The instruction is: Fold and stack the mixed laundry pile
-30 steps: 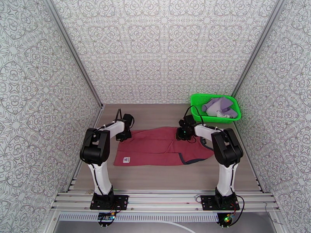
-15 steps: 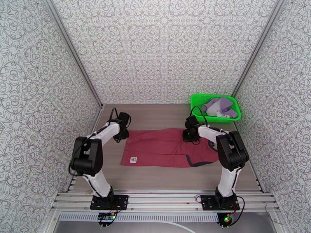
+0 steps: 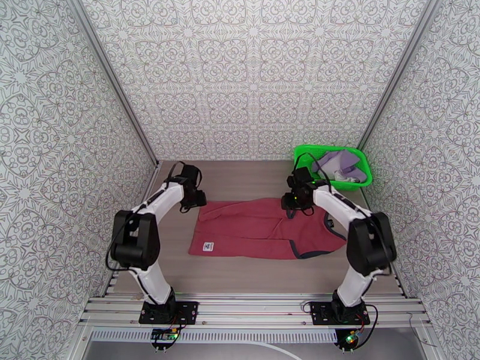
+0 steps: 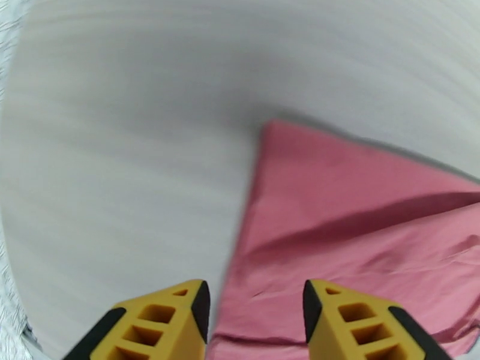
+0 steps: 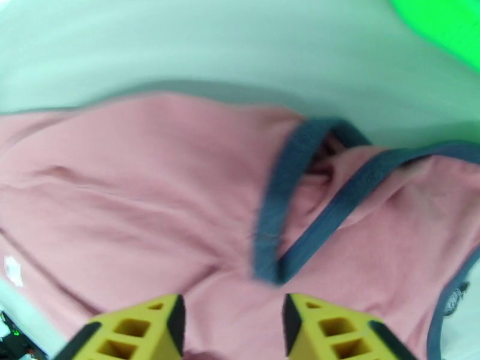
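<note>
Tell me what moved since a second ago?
The red top slid right, and both claws went along with it, a bit toward the back wall. The left claw and right claw are open over its far edge now. The basket and the purple cloth inside stayed put.

We see the dark red tank top as soft matt cloth, its darker trim coarser. At upper right, the lavender garment is matt cloth inside a glossy plastic mesh basket. The table looks like matt wood-grain, and the left gripper is matt yellow plastic.
</note>
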You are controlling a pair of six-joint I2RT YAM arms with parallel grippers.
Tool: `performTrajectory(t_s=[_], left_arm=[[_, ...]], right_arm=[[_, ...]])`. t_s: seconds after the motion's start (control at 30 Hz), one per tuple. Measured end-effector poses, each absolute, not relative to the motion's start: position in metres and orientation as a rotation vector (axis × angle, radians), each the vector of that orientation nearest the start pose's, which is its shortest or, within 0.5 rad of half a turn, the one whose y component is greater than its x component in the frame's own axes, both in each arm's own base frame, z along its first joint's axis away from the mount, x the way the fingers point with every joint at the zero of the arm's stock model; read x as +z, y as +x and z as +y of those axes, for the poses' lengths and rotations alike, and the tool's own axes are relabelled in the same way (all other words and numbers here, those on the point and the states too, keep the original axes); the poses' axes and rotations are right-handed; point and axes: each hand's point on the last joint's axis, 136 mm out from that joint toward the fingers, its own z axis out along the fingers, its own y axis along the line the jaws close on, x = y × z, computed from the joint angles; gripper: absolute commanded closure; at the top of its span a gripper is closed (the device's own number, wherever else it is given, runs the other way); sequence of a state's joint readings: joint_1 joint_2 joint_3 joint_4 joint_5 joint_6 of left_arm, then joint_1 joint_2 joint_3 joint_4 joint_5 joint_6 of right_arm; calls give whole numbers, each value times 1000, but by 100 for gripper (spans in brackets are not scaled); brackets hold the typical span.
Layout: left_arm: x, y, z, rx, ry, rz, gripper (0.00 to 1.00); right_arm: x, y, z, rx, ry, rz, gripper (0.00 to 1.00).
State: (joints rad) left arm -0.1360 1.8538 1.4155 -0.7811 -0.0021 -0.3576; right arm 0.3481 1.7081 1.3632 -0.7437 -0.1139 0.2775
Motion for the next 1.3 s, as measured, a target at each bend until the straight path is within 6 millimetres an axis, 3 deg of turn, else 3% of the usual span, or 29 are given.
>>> performTrajectory(t_s=[0.1, 0.17, 0.23, 0.4, 0.67, 1.03, 1.3], left_arm=[[75, 425, -63, -164, -304, 2809, 55], [74, 425, -66, -188, -301, 2813, 55], [77, 425, -68, -204, -300, 2803, 55], [86, 419, -68, -217, -304, 2783, 55], [122, 402, -55, -218, -324, 2712, 50], [172, 379, -12, -166, -445, 2611, 42], [164, 374, -22, -209, -425, 2653, 43]], right_arm=[[157, 371, 187, 403, -193, 2639, 37], [155, 356, 199, 431, -208, 2640, 40], [134, 337, 199, 440, -187, 2687, 43], [63, 303, 174, 336, -66, 2893, 56], [17, 309, 146, 163, 30, 2993, 69], [18, 326, 90, -29, 105, 2995, 73], [20, 326, 42, -278, 62, 2996, 75]])
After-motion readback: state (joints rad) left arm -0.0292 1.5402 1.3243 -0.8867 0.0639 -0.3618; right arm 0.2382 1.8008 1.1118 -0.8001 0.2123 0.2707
